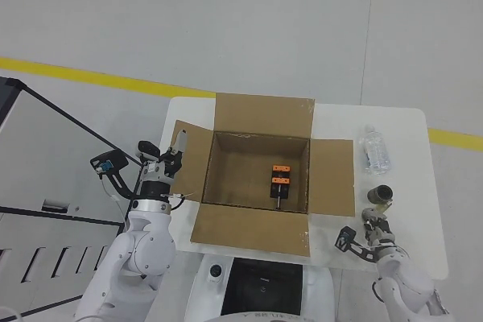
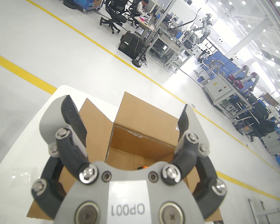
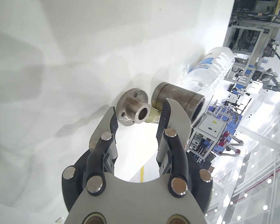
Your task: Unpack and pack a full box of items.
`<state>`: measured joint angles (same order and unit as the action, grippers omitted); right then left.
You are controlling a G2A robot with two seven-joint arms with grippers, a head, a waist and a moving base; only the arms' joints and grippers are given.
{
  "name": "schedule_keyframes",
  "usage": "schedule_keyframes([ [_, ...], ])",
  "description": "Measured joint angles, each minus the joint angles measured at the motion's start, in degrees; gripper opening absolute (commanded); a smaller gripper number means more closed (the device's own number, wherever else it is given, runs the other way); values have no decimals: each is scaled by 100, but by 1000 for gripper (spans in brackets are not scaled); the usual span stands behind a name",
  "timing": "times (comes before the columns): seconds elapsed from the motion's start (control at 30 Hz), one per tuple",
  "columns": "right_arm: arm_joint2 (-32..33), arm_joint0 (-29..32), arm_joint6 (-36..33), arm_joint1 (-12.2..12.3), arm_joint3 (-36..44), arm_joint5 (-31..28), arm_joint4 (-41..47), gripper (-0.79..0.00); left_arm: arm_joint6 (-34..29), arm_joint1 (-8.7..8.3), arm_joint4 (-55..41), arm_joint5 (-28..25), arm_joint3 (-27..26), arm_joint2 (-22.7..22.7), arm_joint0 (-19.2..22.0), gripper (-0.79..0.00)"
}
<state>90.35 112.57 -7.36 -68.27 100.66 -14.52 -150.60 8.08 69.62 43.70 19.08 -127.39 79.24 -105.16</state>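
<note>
Our right gripper point(image 3: 140, 107) stands open at the flanged hub point(image 3: 127, 104) on the table point(image 1: 402, 129) right of the box point(image 1: 262, 121), so we should centre on its neck before clamping, while our left gripper point(image 2: 126, 104) hangs open

the top view looks straight down from overhead onto the table point(image 1: 402, 121) and open box point(image 1: 262, 113). the left wrist view sits close behind the left tool point(image 2: 126, 103), facing across that same box. the right wrist view hangs low over the table, sharing the metal cylinder point(image 3: 177, 99) and bottle point(image 3: 214, 59) with the top view.
</note>
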Motion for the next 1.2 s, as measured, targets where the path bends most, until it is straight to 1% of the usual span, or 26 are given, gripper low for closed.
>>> schedule_keyframes([
  [0.1,277,295,165,27,605,6,135,-443,0,0,0,0,0,0,0,0],
  [0.2,761,679,430,63,1366,-39,355,-440,0,0,0,0,0,0,0,0],
  [0.37,1896,1203,818,89,2477,-69,974,-437,0,0,0,0,0,0,0,0],
  [0.5,2734,1206,1143,84,3186,-333,1912,-434,0,0,0,0,0,0,0,0],
  [0.53,2933,1114,1293,96,3372,-516,2204,-440,0,0,0,0,0,0,0,0],
  [0.6,3106,822,1597,139,3433,-816,2546,-446,0,0,0,0,0,0,0,0],
  [0.67,3012,317,1901,217,3402,-1347,2820,-453,0,0,0,0,0,0,0,0],
  [0.77,2439,-594,1984,349,3397,-2395,2987,-465,0,0,0,0,0,0,0,0],
  [0.83,1822,-1258,1776,421,3398,-3136,2977,-465,0,0,0,0,0,0,0,0],
  [0.93,879,-2009,1213,438,3355,-3985,3202,-459,0,0,0,0,0,0,0,0],
  [0.97,614,-2171,1033,427,3274,-4182,3359,-456,0,0,0,0,0,0,0,0],
  [1.0,354,-2299,858,416,3141,-4311,3565,-431,0,0,0,0,0,0,0,0],
  [1.03,21,-2422,605,405,2921,-4368,3890,-311,0,0,0,0,0,0,0,0],
  [1.07,-185,-2504,361,401,2762,-4369,4131,-71,0,0,0,0,0,0,0,0],
  [1.1,-329,-2599,51,400,2660,-4359,4320,0,0,0,0,0,0,0,0,0],
  [1.13,-412,-2718,-428,403,2672,-4344,4429,0,0,0,0,0,0,0,0,0],
  [1.2,-417,-2753,-976,405,2785,-4337,4283,0,0,0,0,0,0,0,0,0],
])
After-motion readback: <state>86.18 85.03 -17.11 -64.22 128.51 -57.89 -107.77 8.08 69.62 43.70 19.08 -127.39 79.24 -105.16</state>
